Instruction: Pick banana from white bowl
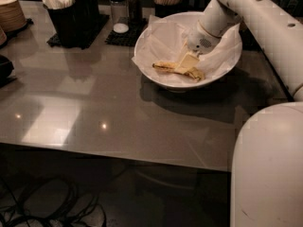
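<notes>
Banana [171,67]: upper centre-right of frame, lying flat in the white bowl [163,80] on its crinkled paper lining [163,39].
Gripper [189,63]: down inside the bowl at the banana's right half; how far open, and any hold, impossible to tell.
Handling: likely light, soft, easily bruised; best taken gently across the middle.
Black holder [71,20]: upper left, stuffed with white items.
</notes>
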{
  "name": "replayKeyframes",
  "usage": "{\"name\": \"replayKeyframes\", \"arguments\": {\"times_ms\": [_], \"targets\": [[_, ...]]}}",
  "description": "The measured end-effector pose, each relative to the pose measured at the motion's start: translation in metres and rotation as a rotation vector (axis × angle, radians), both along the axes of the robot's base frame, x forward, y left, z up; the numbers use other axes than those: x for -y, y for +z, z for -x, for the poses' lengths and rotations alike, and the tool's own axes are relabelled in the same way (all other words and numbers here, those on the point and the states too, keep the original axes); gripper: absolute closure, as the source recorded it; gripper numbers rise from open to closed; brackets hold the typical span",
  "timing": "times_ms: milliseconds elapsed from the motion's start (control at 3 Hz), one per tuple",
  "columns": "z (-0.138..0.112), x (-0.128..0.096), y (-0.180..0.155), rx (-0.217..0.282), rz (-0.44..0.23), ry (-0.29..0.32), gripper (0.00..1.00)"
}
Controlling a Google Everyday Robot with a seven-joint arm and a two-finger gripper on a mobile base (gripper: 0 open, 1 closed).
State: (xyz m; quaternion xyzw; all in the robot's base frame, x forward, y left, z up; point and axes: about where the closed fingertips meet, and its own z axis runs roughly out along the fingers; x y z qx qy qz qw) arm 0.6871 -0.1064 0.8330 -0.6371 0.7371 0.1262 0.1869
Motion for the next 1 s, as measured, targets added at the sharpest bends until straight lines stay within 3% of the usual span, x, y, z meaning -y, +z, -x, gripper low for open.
{"name": "replayKeyframes", "arguments": {"times_ms": [667,1000], "targets": [[0.007,0.001,0.052,0.109,0.006,0.024,1.00],[0.025,0.001,0.078,0.132,-0.032,0.066,1.00]]}}
